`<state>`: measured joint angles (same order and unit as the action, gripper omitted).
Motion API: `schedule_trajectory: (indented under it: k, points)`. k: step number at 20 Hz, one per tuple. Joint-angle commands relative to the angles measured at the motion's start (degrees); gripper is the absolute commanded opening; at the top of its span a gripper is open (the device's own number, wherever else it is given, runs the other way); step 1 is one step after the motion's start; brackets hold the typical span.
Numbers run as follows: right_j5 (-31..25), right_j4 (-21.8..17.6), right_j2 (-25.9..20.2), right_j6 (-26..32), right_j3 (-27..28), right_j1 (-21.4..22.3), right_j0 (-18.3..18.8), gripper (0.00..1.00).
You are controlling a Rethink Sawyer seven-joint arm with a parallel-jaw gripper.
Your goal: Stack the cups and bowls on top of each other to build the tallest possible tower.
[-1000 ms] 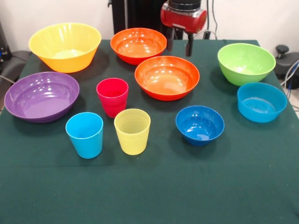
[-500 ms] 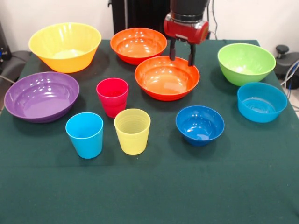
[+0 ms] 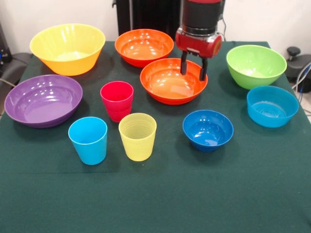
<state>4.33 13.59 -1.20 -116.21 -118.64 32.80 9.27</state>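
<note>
Green cloth covers your counter (image 3: 155,194). Around the nearer orange bowl (image 3: 170,82): yellow bowl (image 3: 68,48) and purple bowl (image 3: 43,99) far left, 3 cups left-front, red (image 3: 117,100), yellow (image 3: 137,136), blue (image 3: 88,140). Your end effector (image 3: 193,72) hangs over that orange bowl's right rim, fingers spread, empty.

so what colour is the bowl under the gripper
Orange, a glossy round plastic bowl beneath the open gripper; front view.
</note>
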Motion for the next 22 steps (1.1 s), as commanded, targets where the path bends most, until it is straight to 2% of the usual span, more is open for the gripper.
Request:
schedule_trajectory:
  k: [1, 16, 22]
  points:
    - [3.13, 3.97, -5.66, -13.49, 4.61, -4.45, -1.82, 1.0]
    - [0.05, 8.32, -5.54, -13.17, 6.28, -4.19, -1.89, 1.0]
    - [-1.09, 8.62, -6.19, -12.47, 5.34, -3.08, -0.24, 1.0]
